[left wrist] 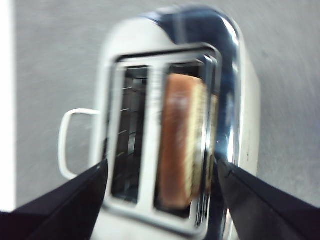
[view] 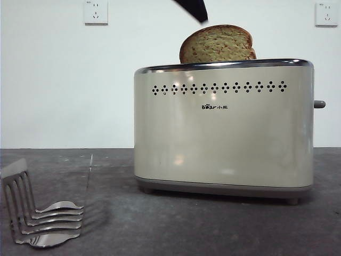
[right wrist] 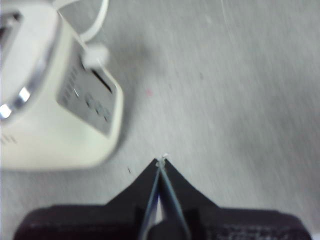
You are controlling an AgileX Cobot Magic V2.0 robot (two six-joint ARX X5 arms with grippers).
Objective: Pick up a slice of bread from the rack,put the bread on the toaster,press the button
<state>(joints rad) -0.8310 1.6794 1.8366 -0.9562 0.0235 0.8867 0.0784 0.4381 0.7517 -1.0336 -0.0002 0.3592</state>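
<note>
The slice of bread (view: 217, 45) stands upright in a slot of the cream toaster (view: 224, 133), its domed brown top sticking out above the chrome rim. In the left wrist view the bread (left wrist: 180, 145) sits in one of the two slots. My left gripper (left wrist: 160, 162) hangs open just above it, a jaw on either side, touching nothing. Its black tip (view: 194, 9) shows above the bread. The button (view: 318, 104) sticks out from the toaster's right end. My right gripper (right wrist: 161, 161) is shut and empty over bare table beside that end of the toaster (right wrist: 55, 100). The rack (view: 45, 213) holds nothing.
The silver rack stands low at the front left of the dark grey table (view: 213, 229). A white cord (left wrist: 67, 140) loops beside the toaster. Two white wall sockets (view: 96, 12) sit on the back wall.
</note>
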